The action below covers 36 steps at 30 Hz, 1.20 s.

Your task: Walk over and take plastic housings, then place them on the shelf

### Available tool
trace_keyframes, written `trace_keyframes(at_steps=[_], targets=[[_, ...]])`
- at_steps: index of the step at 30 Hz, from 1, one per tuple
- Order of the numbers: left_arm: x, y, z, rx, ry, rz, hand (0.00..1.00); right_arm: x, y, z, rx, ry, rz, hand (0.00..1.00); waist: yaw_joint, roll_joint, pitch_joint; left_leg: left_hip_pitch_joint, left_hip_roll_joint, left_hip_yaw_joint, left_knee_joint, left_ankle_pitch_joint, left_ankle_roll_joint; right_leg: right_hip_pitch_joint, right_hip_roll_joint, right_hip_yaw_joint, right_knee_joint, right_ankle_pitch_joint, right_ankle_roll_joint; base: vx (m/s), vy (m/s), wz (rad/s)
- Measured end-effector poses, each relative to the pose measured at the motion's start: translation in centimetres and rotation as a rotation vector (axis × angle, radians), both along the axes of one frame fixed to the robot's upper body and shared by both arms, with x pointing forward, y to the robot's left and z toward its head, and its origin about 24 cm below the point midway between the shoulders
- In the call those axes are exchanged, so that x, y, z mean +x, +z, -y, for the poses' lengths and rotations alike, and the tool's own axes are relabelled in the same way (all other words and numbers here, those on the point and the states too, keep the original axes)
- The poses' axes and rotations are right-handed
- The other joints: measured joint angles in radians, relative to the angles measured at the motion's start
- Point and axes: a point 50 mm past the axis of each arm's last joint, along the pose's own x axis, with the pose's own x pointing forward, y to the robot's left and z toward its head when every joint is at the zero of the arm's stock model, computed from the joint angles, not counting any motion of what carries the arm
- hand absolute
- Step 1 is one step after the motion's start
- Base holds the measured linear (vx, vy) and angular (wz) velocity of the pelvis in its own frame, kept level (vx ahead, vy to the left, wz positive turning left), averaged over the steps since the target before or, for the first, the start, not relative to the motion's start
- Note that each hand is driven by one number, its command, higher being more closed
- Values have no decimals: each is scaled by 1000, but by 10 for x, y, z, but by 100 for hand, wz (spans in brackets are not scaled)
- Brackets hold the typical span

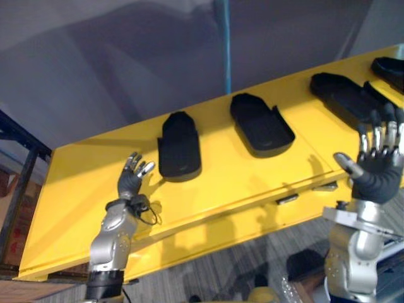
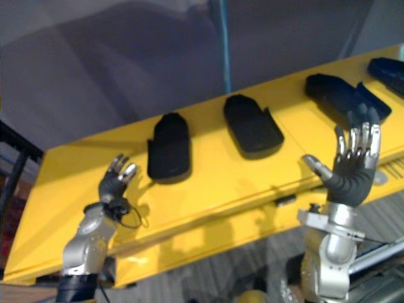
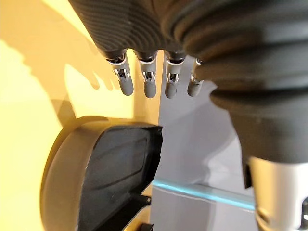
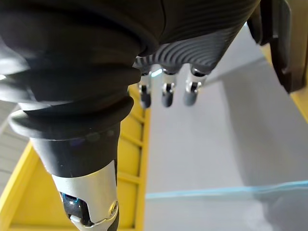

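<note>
Black plastic housings (image 1: 179,146), elongated hollow shells, spaced along yellow table (image 1: 76,189).

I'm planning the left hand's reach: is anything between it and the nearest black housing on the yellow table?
Nothing visible does. The open left hand is just beside the leftmost housing, and only bare yellow table lies in the gap between them.

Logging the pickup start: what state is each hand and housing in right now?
left hand: open, empty
right hand: open, raised, empty
leftmost housing: lying on yellow table, untouched, beside left hand
second housing: lying, untouched
third housing: lying, untouched
rightmost housing: lying, untouched
</note>
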Motion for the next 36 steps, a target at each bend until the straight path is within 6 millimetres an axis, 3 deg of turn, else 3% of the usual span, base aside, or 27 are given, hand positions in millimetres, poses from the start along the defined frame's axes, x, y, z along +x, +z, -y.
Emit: trace_keyframes(at_steps=[16, 26, 32, 36], targets=[[-3, -11, 35, -27, -151, -40, 0, -1, -2, -1, -5, -4, -12, 0, 10, -2, -1, -3, 0, -1, 0, 0, -1, 1, 0, 0, -10, 7, -1, 0, 0, 0], [-3, -9, 37, -23, -153, -38, 0, -2, -3, 0, -1, -20, -20, 0, 10, -15, -10, -5, 0, -3, 0, 1, -1, 1, 0, -2, -10, 7, -1, 0, 0, 0], [-3, -4, 20, 121, 28, -24, 0, -2, -4, 0, 3, -23, -21, 0, 10, -22, -16, -5, -1, -8, 0, 2, -2, 2, 0, -4, -10, 7, -1, 0, 0, 0], [-10, 28, -23, 229, 351, 119, 0, -3, -5, 0, 12, -28, -16, 0, 11, -22, -16, -8, 0, -23, 0, 5, -5, 6, 0, -19, -10, 7, -2, -3, -10, 9]])
